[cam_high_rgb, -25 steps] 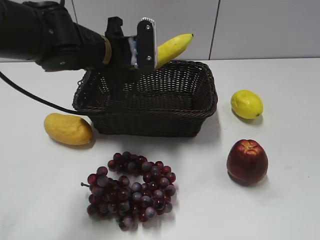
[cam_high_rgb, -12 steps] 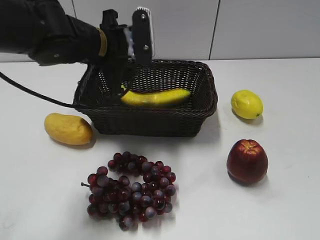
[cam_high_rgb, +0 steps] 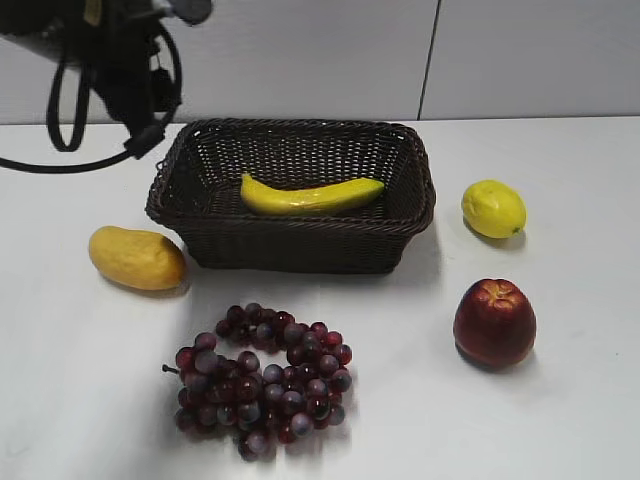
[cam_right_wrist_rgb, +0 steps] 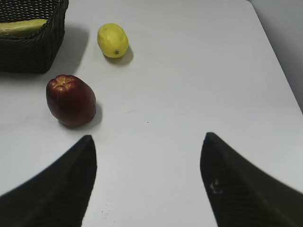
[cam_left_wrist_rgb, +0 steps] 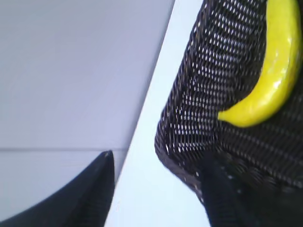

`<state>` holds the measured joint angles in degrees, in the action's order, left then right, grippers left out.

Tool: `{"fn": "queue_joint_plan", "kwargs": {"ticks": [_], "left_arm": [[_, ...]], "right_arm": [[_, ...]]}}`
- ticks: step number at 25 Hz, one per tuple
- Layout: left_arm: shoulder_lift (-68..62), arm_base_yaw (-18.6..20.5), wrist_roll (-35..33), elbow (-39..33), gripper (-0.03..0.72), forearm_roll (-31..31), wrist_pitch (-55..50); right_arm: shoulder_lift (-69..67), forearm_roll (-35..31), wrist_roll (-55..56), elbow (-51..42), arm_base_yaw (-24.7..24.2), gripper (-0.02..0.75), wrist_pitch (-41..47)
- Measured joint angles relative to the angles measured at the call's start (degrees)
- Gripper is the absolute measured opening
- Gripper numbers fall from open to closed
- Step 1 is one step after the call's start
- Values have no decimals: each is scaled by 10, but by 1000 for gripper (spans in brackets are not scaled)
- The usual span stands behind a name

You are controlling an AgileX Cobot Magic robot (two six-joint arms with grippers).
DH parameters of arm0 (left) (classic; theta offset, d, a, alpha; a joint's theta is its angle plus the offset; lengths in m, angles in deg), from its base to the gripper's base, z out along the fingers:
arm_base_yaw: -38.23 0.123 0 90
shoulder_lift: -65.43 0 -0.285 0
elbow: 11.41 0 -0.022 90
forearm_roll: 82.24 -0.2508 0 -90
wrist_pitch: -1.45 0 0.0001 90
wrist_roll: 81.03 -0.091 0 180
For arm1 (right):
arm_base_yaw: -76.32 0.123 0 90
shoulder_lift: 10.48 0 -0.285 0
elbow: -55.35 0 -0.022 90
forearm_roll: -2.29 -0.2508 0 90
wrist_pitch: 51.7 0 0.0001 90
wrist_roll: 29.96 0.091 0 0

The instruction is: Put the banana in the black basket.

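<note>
Resting inside black basket (cam_high_rgb: 300, 240), banana (cam_high_rgb: 312, 195) at 12 o'clock; task appears done. Left gripper (cam_left_wrist_rgb: 156, 189) and right gripper (cam_right_wrist_rgb: 147, 182) spread, empty.

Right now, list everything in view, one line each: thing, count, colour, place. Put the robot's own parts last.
banana: one, yellow, lying inside the basket
black basket: one, dark woven, back centre of the table
mango: one, orange-yellow, left of the basket
grapes: one bunch, dark red, front centre
lemon: one, yellow, right of the basket
apple: one, red, front right
table: one, white
left gripper: black, open, empty, beside the basket's corner
right gripper: black, open, empty, over bare table
</note>
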<state>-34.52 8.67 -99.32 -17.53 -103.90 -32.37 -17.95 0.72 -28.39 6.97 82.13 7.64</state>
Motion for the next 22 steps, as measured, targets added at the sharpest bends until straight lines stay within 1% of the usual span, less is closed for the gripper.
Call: {"fn": "queue_joint_plan", "kwargs": {"ticks": [3, 5, 7, 11, 14, 17, 22], "left_arm": [[4, 40, 78, 1, 564, 27, -101], [4, 72, 112, 2, 564, 53, -164], [4, 113, 127, 2, 564, 89, -227], [4, 189, 135, 3, 564, 187, -321], [6, 235, 135, 3, 562, 238, -352], [35, 257, 135, -21, 556, 264, -352], [143, 261, 135, -91, 544, 281, -355]], "right_arm": [[0, 0, 0, 0, 0, 520, 0], [0, 0, 0, 0, 0, 520, 0], [0, 0, 0, 0, 0, 520, 0], [0, 0, 0, 0, 0, 520, 0], [0, 0, 0, 0, 0, 520, 0], [0, 0, 0, 0, 0, 520, 0], [0, 0, 0, 0, 0, 520, 0]]}}
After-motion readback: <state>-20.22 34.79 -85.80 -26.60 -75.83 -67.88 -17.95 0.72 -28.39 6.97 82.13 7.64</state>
